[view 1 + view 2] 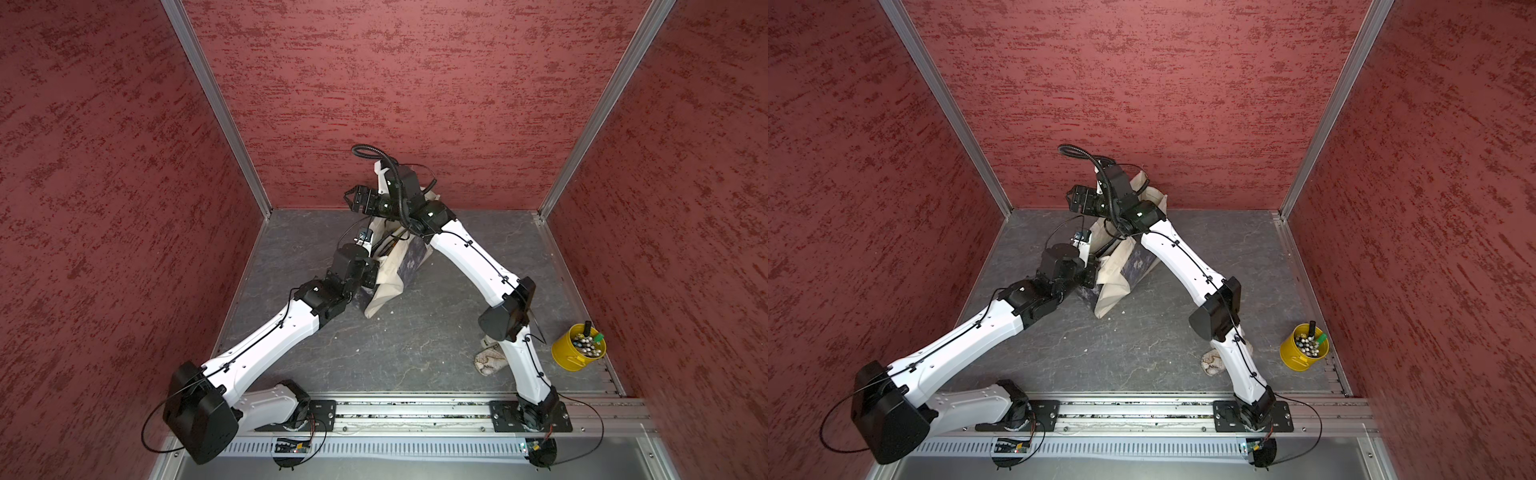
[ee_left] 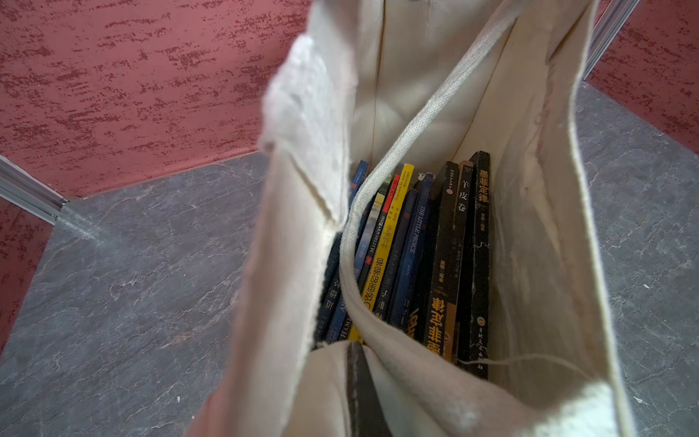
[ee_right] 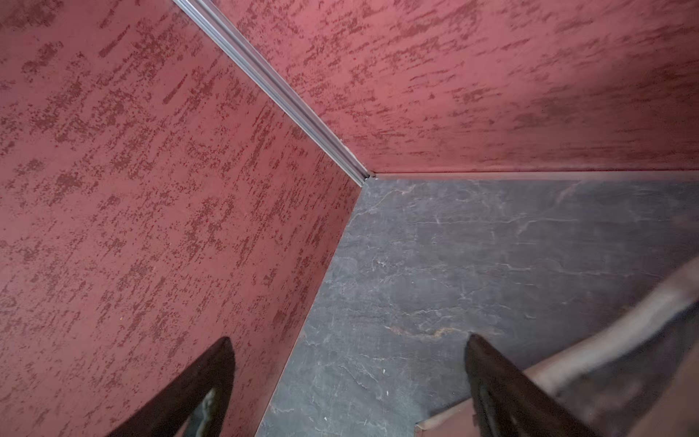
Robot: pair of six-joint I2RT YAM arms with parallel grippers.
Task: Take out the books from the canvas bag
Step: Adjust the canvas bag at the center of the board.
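Observation:
The cream canvas bag (image 1: 386, 286) (image 1: 1113, 282) stands near the back of the grey floor, between my two arms. My left gripper (image 2: 358, 352) is shut on the bag's rim and holds its mouth apart. In the left wrist view several books (image 2: 416, 257) stand upright inside on the bag's bottom, spines up: dark blue, yellow and black with orange lettering. A handle strap (image 2: 423, 117) droops across them. My right gripper (image 1: 353, 197) (image 1: 1074, 199) hangs open above the bag's far end, empty. Its wrist view (image 3: 348, 338) faces the back left corner.
A yellow bucket (image 1: 578, 345) of pens stands at the right edge. A white patterned pouch (image 1: 490, 360) lies beside the right arm's lower link. Red walls close in three sides. The metal rail (image 1: 415, 409) carrying both arm bases runs along the front.

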